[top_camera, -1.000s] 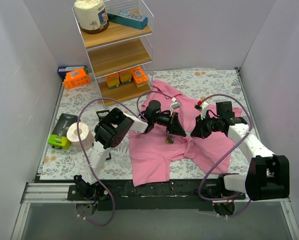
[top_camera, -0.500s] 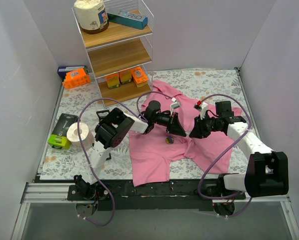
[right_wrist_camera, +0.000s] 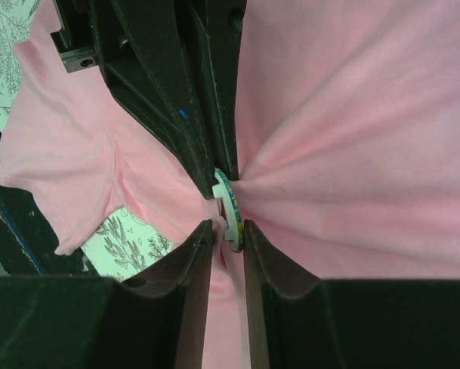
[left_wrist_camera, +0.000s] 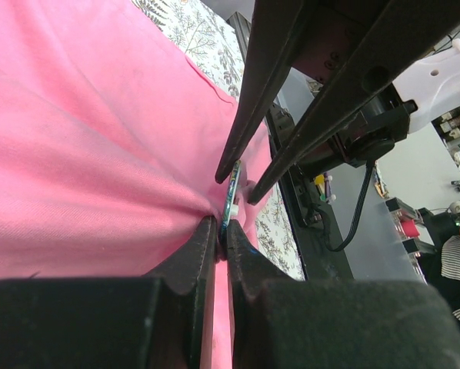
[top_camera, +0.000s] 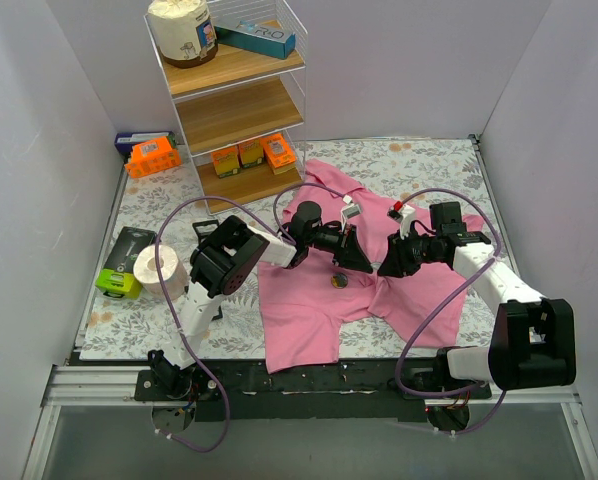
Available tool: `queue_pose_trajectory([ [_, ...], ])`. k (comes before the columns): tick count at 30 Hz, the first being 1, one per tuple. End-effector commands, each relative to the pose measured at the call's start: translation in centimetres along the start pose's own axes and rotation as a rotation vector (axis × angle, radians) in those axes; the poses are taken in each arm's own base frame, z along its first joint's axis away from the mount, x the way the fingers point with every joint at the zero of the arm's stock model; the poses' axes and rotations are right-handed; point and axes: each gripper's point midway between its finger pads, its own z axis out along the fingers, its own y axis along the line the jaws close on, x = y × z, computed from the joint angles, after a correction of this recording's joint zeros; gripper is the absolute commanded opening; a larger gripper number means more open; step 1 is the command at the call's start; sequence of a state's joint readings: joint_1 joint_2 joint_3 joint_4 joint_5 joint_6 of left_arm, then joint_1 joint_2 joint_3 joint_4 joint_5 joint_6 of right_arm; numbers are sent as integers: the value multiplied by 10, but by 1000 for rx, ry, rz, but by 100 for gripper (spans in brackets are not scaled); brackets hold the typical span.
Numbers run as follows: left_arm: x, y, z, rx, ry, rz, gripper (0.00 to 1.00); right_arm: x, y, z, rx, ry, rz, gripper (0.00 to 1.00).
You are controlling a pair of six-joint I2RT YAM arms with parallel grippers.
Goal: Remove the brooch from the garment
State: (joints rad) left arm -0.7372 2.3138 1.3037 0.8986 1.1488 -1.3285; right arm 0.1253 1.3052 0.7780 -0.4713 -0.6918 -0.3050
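Observation:
The pink polo shirt lies spread on the floral cloth. My left gripper and right gripper meet tip to tip over its middle, where the fabric bunches up. The brooch stands edge-on there, a thin round disc with a white back and a blue-green face. In the left wrist view my left gripper is shut on the brooch's lower edge and a fold of shirt. My right gripper is closing on its other edge, with shirt between. A second small round disc lies loose on the shirt.
A wire shelf with small boxes and a jar stands at the back left. An orange box, a paper roll and a black-and-green pack are at the left. Cables loop over both arms.
My right gripper has sunk slightly, still against the left gripper's tips. The left arm and the shirt have barely moved.

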Motion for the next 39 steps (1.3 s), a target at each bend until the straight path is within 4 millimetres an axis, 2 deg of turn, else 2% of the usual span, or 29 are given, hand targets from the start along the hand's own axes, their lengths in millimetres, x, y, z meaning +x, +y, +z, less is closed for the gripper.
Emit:
queue_pose_trajectory([
  [1, -18, -11, 4, 14, -23, 60, 0, -14, 4, -1, -21, -24, -1, 28],
  [6, -17, -12, 4, 19, -19, 63, 0, -12, -1, 1, 5, -21, 19, 22],
  [14, -17, -14, 6, 27, -7, 72, 0, -12, -13, 5, 50, -12, 56, 21],
  [22, -19, -17, 9, 38, -4, 78, 0, -10, -43, 6, 201, 11, 143, 20],
  [26, -25, -18, 11, 41, -14, 69, 0, -11, -59, 4, 286, 21, 186, 26],
  [33, -25, -19, 14, 51, -11, 69, 0, -19, -72, 5, 341, 21, 234, 35],
  [36, -24, -19, 13, 47, -10, 73, 0, -24, -68, 4, 312, 28, 179, 39],
  [39, -23, -16, 10, 32, -9, 74, 0, -30, -51, -3, 223, 35, 48, 42],
])
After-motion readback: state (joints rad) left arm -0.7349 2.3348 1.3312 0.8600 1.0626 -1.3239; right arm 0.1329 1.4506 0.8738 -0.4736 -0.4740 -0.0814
